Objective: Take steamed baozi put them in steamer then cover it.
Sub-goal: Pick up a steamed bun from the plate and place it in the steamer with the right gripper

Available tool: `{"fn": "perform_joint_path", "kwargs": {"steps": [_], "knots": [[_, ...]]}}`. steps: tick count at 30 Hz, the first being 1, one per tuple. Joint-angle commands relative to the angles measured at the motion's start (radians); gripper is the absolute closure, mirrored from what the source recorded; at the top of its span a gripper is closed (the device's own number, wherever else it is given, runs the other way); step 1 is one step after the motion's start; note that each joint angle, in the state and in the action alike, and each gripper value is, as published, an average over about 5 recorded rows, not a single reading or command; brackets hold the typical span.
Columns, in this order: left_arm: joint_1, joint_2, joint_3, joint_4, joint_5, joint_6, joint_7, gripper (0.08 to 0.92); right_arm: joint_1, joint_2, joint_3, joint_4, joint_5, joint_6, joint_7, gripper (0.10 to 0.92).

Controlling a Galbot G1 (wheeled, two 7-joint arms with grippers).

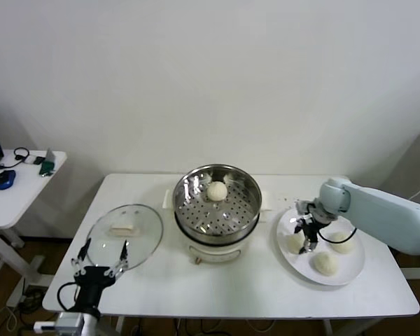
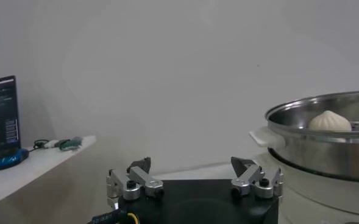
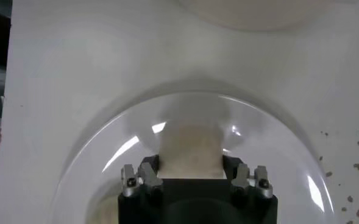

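The steamer (image 1: pixel 196 210) stands mid-table on its white cooker base, with one baozi (image 1: pixel 217 190) on its far side. It shows in the left wrist view (image 2: pixel 325 146) with that baozi (image 2: pixel 330 122). Three more baozi lie on a white plate (image 1: pixel 351 271) at the right. My right gripper (image 1: pixel 308 241) is down on the plate, shut on the leftmost baozi (image 1: pixel 295 243); in the right wrist view the gripper (image 3: pixel 190 164) presses both sides of it (image 3: pixel 190 146). The cover (image 1: pixel 143 231) lies flat at the left. My left gripper (image 1: pixel 100 255) hangs open and empty by its front edge.
The other two plate baozi (image 1: pixel 343 243) (image 1: pixel 325 262) lie just right of the right gripper. A small side table (image 1: pixel 21 182) with a mouse and laptop stands off to the left, also in the left wrist view (image 2: pixel 21 167). A wall runs behind the table.
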State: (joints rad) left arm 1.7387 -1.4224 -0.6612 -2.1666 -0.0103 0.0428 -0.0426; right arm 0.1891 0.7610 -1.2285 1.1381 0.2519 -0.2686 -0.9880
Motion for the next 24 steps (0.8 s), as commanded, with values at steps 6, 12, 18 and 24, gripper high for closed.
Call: {"fn": "perform_joint_path", "kwargs": {"steps": [6, 12, 18, 24], "knots": [[0.007, 0.002, 0.001, -0.009, 0.001, -0.002, 0.000, 0.177, 0.194, -0.051, -0.120, 0.039, 0.132, -0.009, -0.002, 0.371], [-0.001, 0.003, 0.010, -0.020, 0.004, 0.007, 0.001, 0.177, 0.521, -0.033, -0.330, 0.055, 0.323, -0.004, -0.014, 0.372], [-0.006, 0.004, 0.032, -0.027, 0.016, 0.009, 0.002, 0.177, 0.765, 0.074, -0.509, 0.053, 0.521, 0.004, -0.030, 0.372], [0.002, -0.001, 0.055, -0.047, 0.037, 0.010, 0.005, 0.177, 0.851, 0.205, -0.533, 0.057, 0.651, -0.011, -0.024, 0.369]]}}
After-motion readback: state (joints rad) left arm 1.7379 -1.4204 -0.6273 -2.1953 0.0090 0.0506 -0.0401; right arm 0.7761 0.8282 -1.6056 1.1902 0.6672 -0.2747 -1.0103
